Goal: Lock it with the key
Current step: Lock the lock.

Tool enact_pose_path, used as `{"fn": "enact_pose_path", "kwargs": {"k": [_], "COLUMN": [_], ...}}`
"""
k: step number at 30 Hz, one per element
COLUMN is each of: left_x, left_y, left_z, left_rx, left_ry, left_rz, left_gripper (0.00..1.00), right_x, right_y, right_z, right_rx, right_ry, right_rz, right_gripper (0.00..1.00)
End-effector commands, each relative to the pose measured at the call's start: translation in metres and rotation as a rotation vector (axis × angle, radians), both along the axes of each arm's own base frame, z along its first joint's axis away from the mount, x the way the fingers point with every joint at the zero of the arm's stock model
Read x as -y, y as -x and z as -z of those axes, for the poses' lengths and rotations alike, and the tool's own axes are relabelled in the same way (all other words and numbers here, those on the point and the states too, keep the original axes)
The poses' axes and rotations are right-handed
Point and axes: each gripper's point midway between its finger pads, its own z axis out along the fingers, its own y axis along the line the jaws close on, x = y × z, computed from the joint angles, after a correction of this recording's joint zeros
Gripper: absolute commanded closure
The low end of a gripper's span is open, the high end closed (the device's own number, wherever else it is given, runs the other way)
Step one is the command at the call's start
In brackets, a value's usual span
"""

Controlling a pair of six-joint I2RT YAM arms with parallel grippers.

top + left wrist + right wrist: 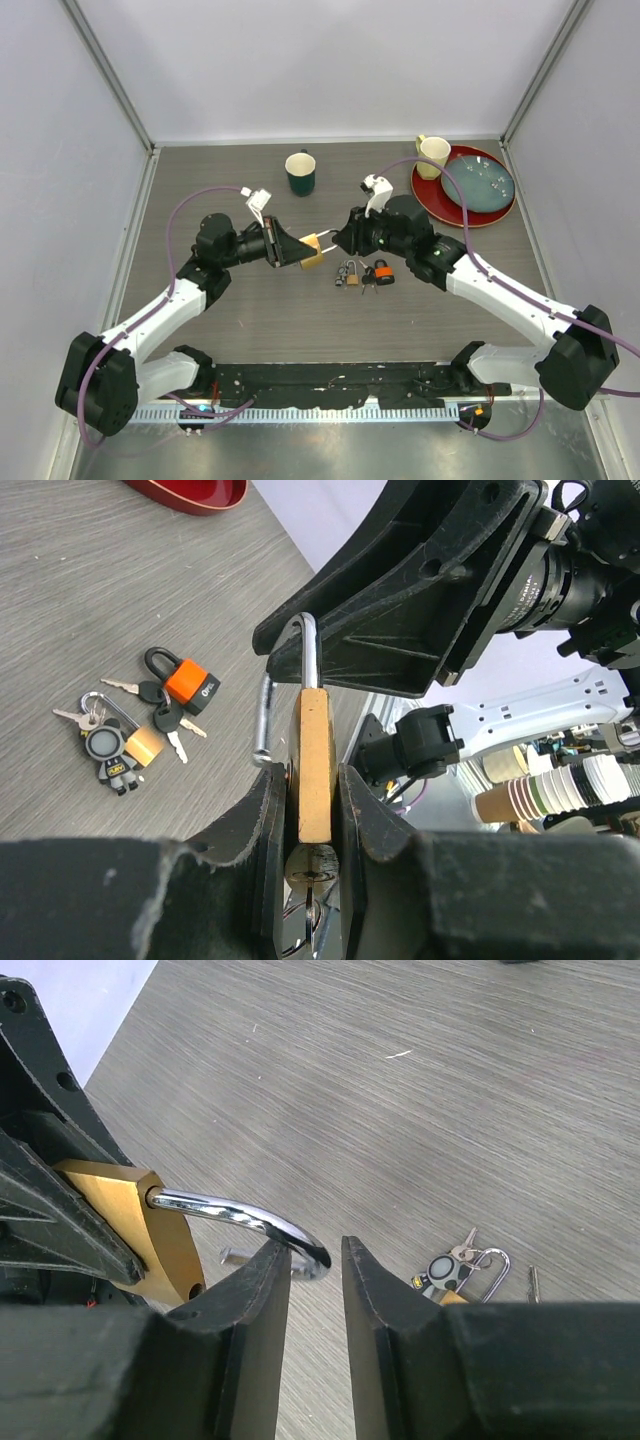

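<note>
While the padlock [318,770] is clamped in the left fingers [250,830], its open shackle [230,1208] is straddled by the right fingers [250,1310], slightly apart, apparently for pushing shut.

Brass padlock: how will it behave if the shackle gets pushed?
Padlock probably rigid, heavy for its size: metal body and shackle. The shackle is open, so a push may swivel it rather than seat it. Smooth faces might slip in the left tool clamping its sides.
</note>
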Motion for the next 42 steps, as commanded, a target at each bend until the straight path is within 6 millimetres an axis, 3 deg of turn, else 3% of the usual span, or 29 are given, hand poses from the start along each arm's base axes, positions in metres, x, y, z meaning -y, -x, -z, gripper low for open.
{"fn": "enact_pose_path", "kwargs": {"k": [1,2,3,8,12,13,16,17,20,23,30,38,42], "left_x": [0.004,0.004,0.005,0.004,0.004,0.004,0.003,0.002,0.001,0.002,0.002,0.001,0.002], "left_y": [0.006,0.006,0.006,0.005,0.005,0.005,0.006,0.006,0.005,0.009,0.014,0.016,0.018], "left_z": [-0.039,-0.040,-0.040,-0.036,-0.034,-0.034,-0.037,-0.040,-0.043,-0.049,-0.061,-0.068,-0.066], "left_rx": [0.122,0.123,0.120,0.124,0.123,0.119,0.124,0.134,0.143,0.150,0.166,0.164,0.155], "left_ry": [0.086,0.088,0.089,0.072,0.056,0.052,0.054,0.057,0.058,0.078,0.117,0.139,0.145], "left_rz": [0.052,0.055,0.058,0.057,0.062,0.063,0.057,0.047,0.036,0.054,0.064,0.070,0.078], "left_gripper": [1.00,1.00,1.00,1.00,1.00,1.00,1.00,1.00,1.00,1.00,1.00,1.00,1.00], "right_x": [-0.001,-0.001,-0.001,-0.002,-0.003,-0.002,0.005,0.008,0.018,0.022,0.004,0.002,-0.004], "right_y": [-0.014,-0.014,-0.014,-0.013,-0.008,-0.008,-0.007,-0.007,-0.003,0.003,0.008,-0.001,-0.003], "right_z": [-0.025,-0.027,-0.027,-0.034,-0.035,-0.034,-0.042,-0.042,-0.052,-0.061,-0.051,-0.037,-0.040], "right_rx": [0.088,0.090,0.090,0.108,0.117,0.121,0.166,0.180,0.236,0.279,0.267,0.242,0.251], "right_ry": [-0.047,-0.051,-0.055,-0.076,-0.078,-0.072,-0.089,-0.084,-0.101,-0.125,-0.104,-0.082,-0.098], "right_rz": [0.050,0.050,0.052,0.040,0.017,0.020,0.038,0.050,0.064,0.057,-0.054,-0.006,-0.014], "right_gripper": [0.69,0.70,0.80,0.98,0.98,0.98,0.78,0.65,0.46,0.36,0.33,0.49,0.51]}}
